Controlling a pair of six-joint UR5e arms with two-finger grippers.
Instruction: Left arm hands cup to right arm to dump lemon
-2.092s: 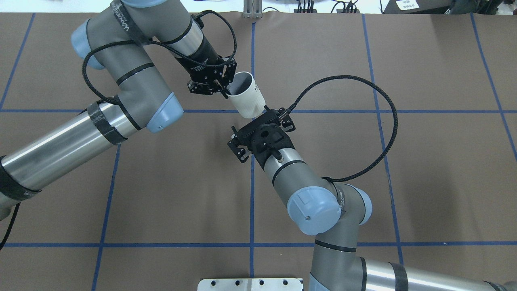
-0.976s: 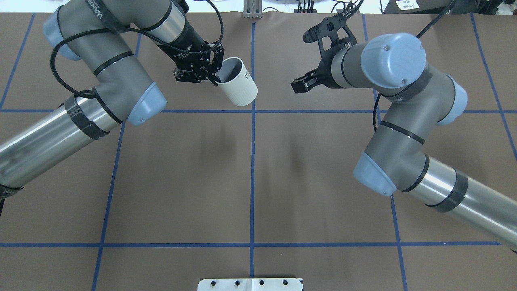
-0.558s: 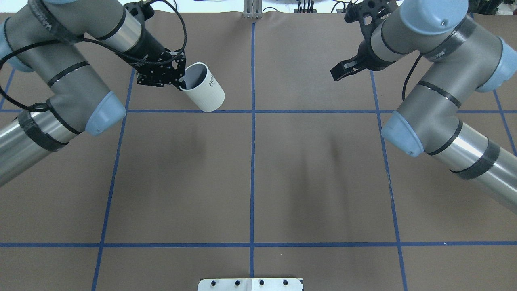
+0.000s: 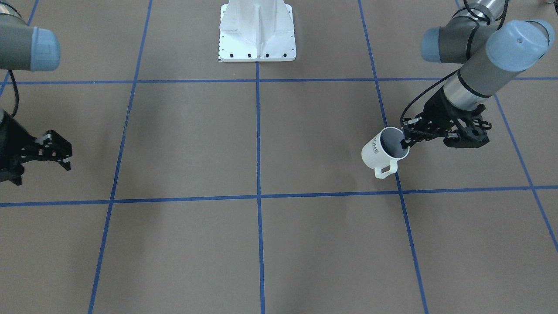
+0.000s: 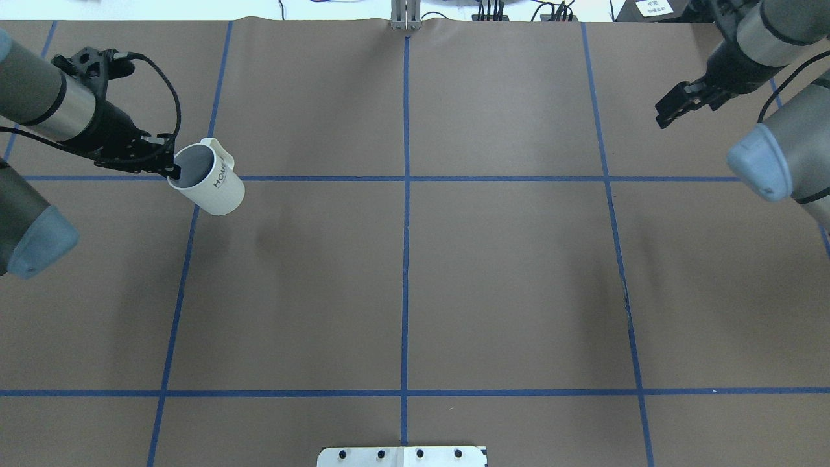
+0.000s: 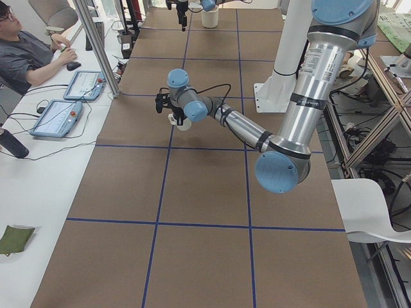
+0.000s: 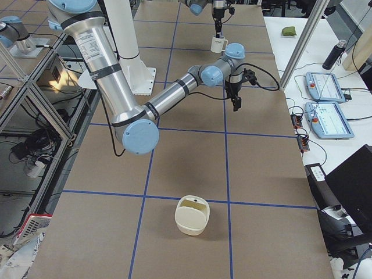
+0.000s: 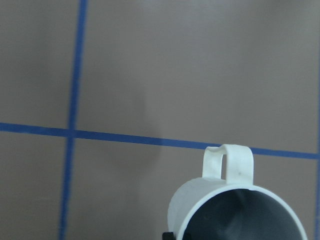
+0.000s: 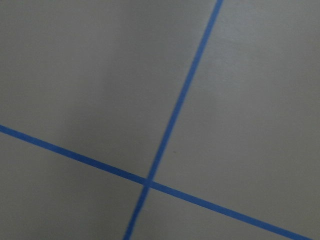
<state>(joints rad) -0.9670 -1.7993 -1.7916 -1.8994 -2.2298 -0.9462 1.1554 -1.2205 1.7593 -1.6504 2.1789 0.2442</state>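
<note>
The white cup with "HOME" on its side hangs tilted above the table at the left. My left gripper is shut on its rim, one finger inside. It also shows in the front view under the left gripper, handle toward the camera. The left wrist view shows its grey inside and handle; no lemon slices show in any view. My right gripper is open and empty at the far right, well away from the cup; it also shows in the front view.
The brown table cover has blue tape lines. A white base plate sits at the near edge. A cream container stands on the table's right end. An operator sits with tablets beside the table.
Both arms have swung apart. The left gripper carried the cup from the centre to the far left; the right gripper left the cup's base and drew back to the far right.
</note>
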